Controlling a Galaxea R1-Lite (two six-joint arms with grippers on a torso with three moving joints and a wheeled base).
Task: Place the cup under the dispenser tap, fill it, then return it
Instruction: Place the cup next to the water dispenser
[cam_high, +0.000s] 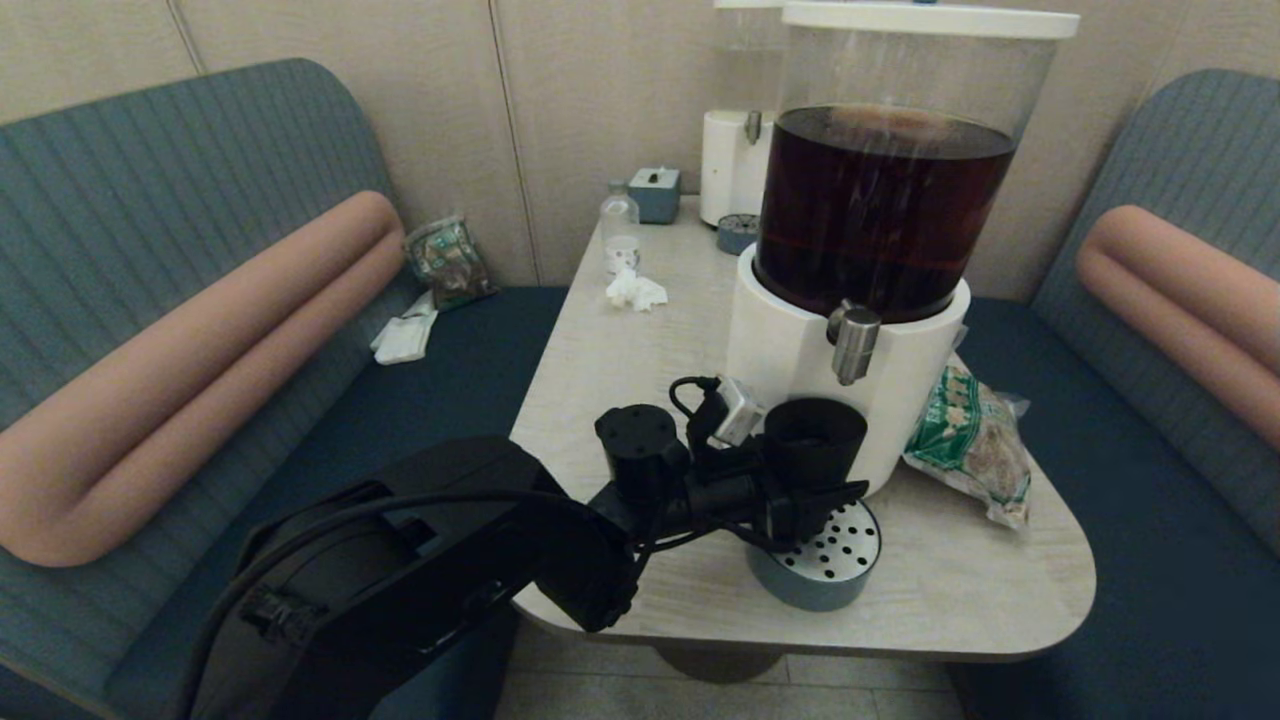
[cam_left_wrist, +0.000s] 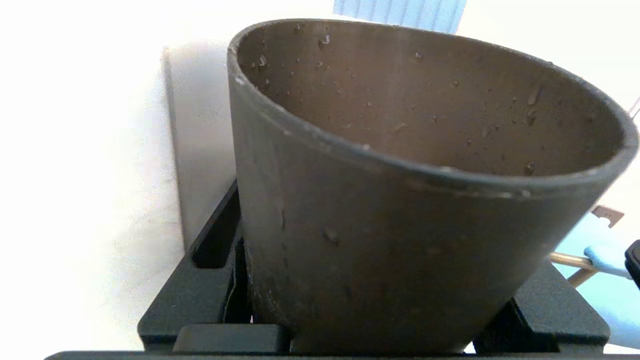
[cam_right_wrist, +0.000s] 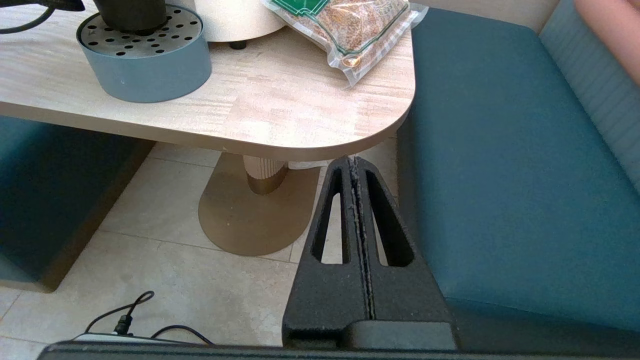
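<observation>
The cup (cam_high: 815, 440), a dark tapered tumbler, stands upright on the round grey drip tray (cam_high: 835, 575) in front of the white dispenser base (cam_high: 785, 345). The steel dispenser tap (cam_high: 853, 340) hangs just above the cup and slightly to its right. My left gripper (cam_high: 810, 500) reaches in from the left and grasps the cup low down. In the left wrist view the cup (cam_left_wrist: 400, 225) fills the space between the black fingers (cam_left_wrist: 210, 265), which lie against its sides. Its inner wall carries droplets and its bottom is hidden. My right gripper (cam_right_wrist: 352, 162) is shut on nothing, below the table's near right corner.
A green snack bag (cam_high: 970, 445) lies right of the dispenser. Farther back stand a small clear bottle (cam_high: 620, 225), a crumpled tissue (cam_high: 635, 290), a tissue box (cam_high: 655, 192) and a second white dispenser (cam_high: 735, 165). Blue bench seats flank the table (cam_high: 620, 380).
</observation>
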